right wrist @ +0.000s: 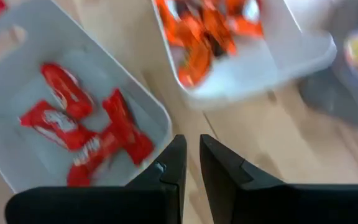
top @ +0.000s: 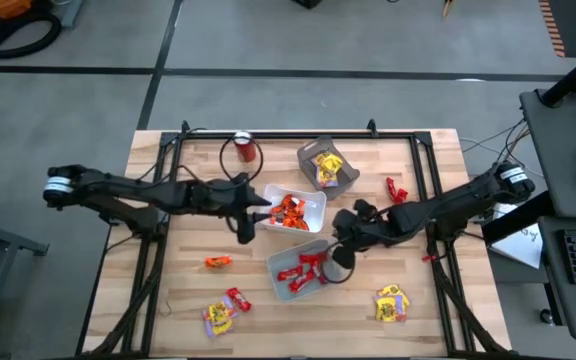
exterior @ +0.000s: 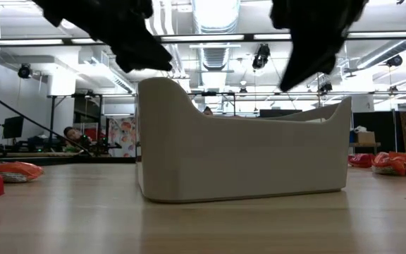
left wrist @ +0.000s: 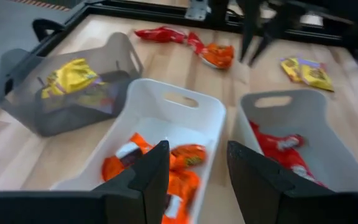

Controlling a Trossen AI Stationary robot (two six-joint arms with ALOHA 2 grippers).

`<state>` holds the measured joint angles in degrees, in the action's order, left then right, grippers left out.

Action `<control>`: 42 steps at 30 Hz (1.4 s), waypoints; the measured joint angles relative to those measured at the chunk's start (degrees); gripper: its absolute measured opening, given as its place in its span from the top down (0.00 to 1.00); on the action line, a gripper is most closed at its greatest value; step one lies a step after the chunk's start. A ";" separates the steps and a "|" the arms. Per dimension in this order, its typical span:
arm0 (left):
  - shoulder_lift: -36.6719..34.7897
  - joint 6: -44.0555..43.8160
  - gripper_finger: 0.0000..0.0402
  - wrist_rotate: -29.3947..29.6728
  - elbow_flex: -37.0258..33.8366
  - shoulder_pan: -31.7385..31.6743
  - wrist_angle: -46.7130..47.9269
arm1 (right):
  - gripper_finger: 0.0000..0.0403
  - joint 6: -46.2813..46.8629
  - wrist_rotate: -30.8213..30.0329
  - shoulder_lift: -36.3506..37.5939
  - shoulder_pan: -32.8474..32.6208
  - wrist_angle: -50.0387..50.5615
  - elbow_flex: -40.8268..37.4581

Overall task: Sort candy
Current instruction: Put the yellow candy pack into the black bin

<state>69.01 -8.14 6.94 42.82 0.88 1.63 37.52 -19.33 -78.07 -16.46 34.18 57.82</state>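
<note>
Since our left gripper hangs spread and empty over the white tray of orange candy, we'd say a drop just finished and the next pick is up. Our right gripper sits nearly pressed together, holding nothing, by the grey tray of red ones. Farther out, loose candy waits on the table. Yellow ones fill the dark tray; the soda can is well clear.
</note>
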 joint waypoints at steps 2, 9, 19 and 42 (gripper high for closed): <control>-0.81 -0.45 0.64 0.04 -0.79 1.23 -0.17 | 0.90 3.98 1.28 1.01 -0.05 4.23 -0.01; -1.67 -1.37 0.64 0.10 -2.49 3.81 -0.25 | 0.90 10.19 22.80 1.41 -2.82 9.71 -0.02; -1.25 0.44 0.64 0.19 -2.49 3.83 -1.92 | 0.90 25.15 30.77 -1.01 -13.66 13.15 -0.02; -1.25 1.43 0.64 0.19 -2.49 3.81 -3.49 | 0.90 33.92 26.49 -11.12 -33.54 8.53 -0.02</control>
<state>67.77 -6.72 7.14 40.34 4.69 -1.87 71.44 7.16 -89.19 -50.00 42.71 57.80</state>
